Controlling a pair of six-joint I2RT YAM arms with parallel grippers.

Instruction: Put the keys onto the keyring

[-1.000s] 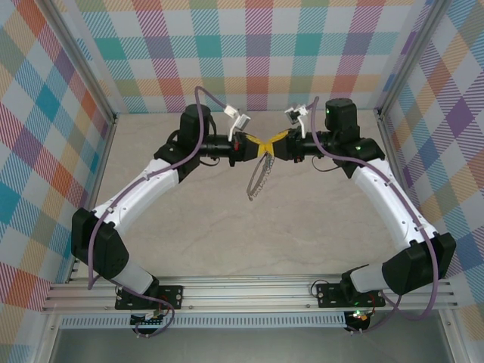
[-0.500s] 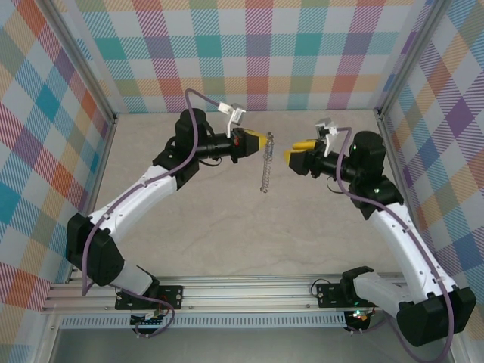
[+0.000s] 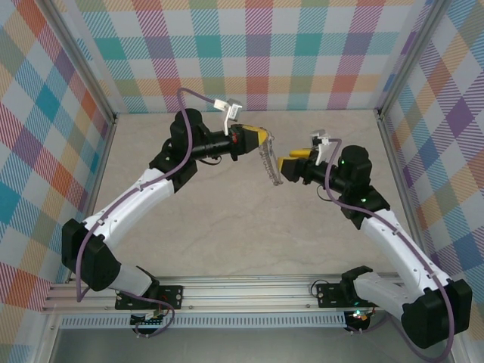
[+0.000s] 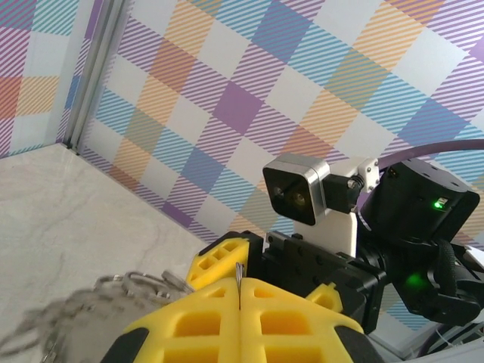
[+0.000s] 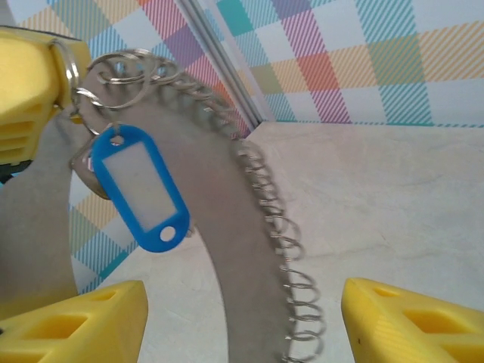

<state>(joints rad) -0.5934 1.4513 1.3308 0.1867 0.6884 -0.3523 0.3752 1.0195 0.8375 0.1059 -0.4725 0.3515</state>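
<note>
Plaid walls (image 3: 257, 53) behind, the left gripper (image 3: 262, 138) pinches the loop-fringed grey keyring (image 5: 266, 203), blue-tagged key (image 5: 141, 189) dangling at its ten o'clock, before the right gripper (image 3: 287, 164), jaws parted.

The keyring (image 5: 227, 249) is grey metal. Its flat band looks dull and matt, while the thin wire loops (image 5: 261, 181) along its edge shine brighter. Of the keys (image 5: 140, 189), the tag is glossy blue plastic around a matt white label. The key (image 5: 82, 162) behind it is blurred, seemingly silvery metal. The fingers (image 5: 412, 321) are matt yellow moulded plastic, ribbed in a grid. The worktop (image 3: 227, 219) is smooth, pale and marble-veined, with a faint sheen.
</note>
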